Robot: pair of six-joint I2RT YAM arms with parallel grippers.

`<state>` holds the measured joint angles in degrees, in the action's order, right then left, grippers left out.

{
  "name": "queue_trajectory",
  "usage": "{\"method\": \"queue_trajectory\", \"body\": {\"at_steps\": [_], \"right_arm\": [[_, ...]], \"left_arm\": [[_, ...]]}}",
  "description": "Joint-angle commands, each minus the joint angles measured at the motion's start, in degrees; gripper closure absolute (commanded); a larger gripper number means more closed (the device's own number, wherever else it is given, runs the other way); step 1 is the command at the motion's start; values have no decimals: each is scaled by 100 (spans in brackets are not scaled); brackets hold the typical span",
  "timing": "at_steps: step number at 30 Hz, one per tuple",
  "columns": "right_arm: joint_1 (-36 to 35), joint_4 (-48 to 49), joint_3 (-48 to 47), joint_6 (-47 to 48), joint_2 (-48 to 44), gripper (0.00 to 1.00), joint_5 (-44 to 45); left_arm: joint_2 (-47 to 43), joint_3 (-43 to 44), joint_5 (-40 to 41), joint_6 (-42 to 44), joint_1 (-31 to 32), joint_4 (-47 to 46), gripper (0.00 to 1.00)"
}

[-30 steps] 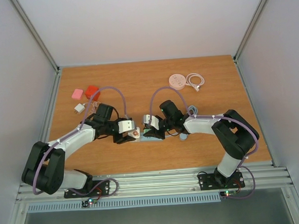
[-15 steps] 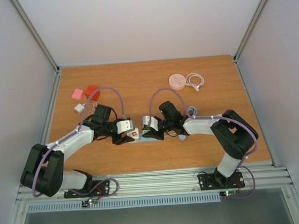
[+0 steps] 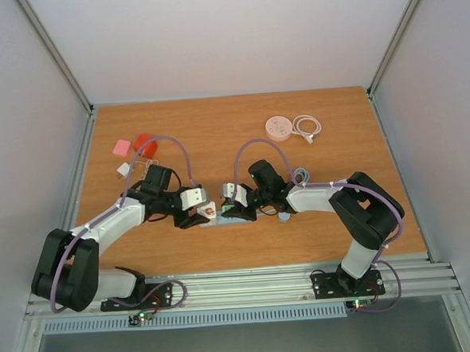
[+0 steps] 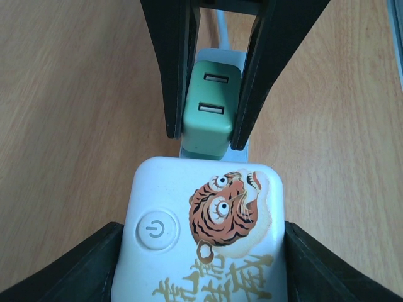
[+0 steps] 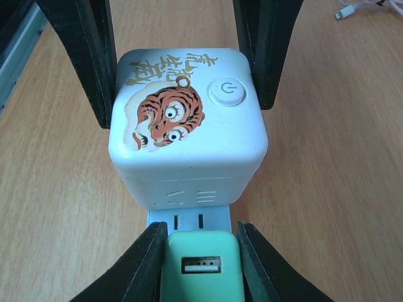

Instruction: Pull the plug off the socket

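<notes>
A white cube socket with a tiger print [image 3: 208, 213] stands on the end of a light-blue power strip [image 3: 239, 219] at the table's middle. My left gripper [image 3: 197, 214] is shut on the cube [image 4: 204, 233], one finger [image 4: 94, 267] on each side. A green USB charger [image 4: 209, 113] is plugged into the strip beside the cube. My right gripper [image 3: 235, 205] is shut on this charger [image 5: 201, 267]. In the right wrist view the strip [image 5: 189, 220] shows two free slots between the cube [image 5: 186, 132] and the charger.
A round white puck [image 3: 278, 125] and a coiled white cable [image 3: 307, 127] lie at the back right. A pink block [image 3: 121, 147], a red block [image 3: 144, 143] and a small white charger [image 3: 124, 170] lie at the back left. The strip's grey cord [image 3: 300, 174] coils behind my right arm.
Both grippers, with the cube, the charger and the strip, have shifted slightly to the left. Both grips are unchanged.
</notes>
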<state>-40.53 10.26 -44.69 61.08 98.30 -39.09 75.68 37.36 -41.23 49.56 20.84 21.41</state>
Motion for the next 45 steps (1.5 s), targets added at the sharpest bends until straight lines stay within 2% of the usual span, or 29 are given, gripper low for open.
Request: {"method": "queue_trajectory", "body": {"at_steps": [1, 26, 33, 38, 41, 43, 45], "right_arm": [[-167, -481, 206, 88, 339, 98, 226], [-235, -525, 205, 144, 383, 99, 297], [-244, -534, 184, 134, 407, 99, 319], [-251, -543, 173, 138, 410, 99, 325], [-253, -534, 166, 118, 423, 99, 340], [-253, -550, 143, 114, 447, 98, 353], [-259, -560, 145, 128, 441, 99, 354]], "left_arm": [[-321, 344, -1187, -278, -67, -684, 63], [-404, 627, -1494, -431, -192, -498, 66], [-336, 181, -1063, -18, -181, -630, 67], [-530, 718, -1592, -214, -202, -27, 68], [-388, 301, -1120, 22, -186, -265, 68], [-235, 278, -815, 251, -172, -97, 69], [-402, 508, -1004, 349, -201, 112, 69]]}}
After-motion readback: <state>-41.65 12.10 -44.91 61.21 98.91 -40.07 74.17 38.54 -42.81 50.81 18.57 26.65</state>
